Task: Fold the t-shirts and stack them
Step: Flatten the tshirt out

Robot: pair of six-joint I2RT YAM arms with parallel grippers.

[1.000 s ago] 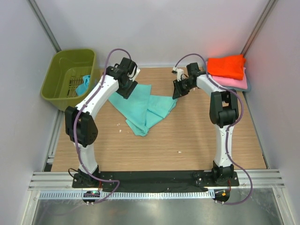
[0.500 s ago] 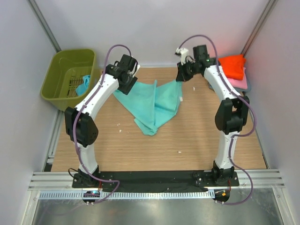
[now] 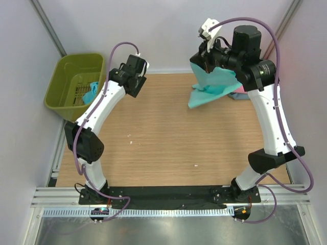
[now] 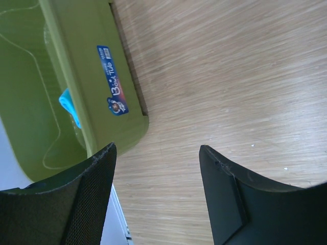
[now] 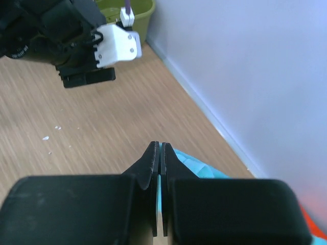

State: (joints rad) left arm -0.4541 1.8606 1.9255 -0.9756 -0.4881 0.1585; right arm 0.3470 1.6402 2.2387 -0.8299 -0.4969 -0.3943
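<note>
- Teal t-shirt (image 3: pixel 213 84) – up in the air over the far right of the bench (image 3: pixel 168 143), hanging down in loose folds, wide at the top and narrow at the bottom corner.
- Hard to tell whether that bottom corner touches the wood.
- In the right wrist view, only a small patch of the same teal cloth (image 5: pixel 179 162), peeking out between the fingers and to the right of them.
- Right gripper (image 5: pixel 160 153) – fingers pressed tight together, pinching the top edge of the teal t-shirt between them; seen from above (image 3: pixel 203 60), held high, close to the back wall.
- A bit of orange cloth (image 5: pixel 317 224) at the bottom right edge of the right wrist view, too little showing to tell its shape.
- Left gripper (image 4: pixel 156 158) – fingers spread wide apart, nothing between them, only bare wood below.
- From above, left gripper (image 3: pixel 135 88) over the far left part of the bench, well apart from the teal t-shirt, near the basket.
- Olive-green basket (image 3: pixel 57 89) off the far left corner of the bench, with a small teal bundle (image 3: pixel 91 93) lying inside; same bundle as a blue-teal scrap (image 4: pixel 69 107) in the left wrist view.
- Blue sticker (image 4: pixel 113 81) on the basket's outer wall.
- A few tiny white specks (image 3: pixel 195 165) on the wood.
</note>
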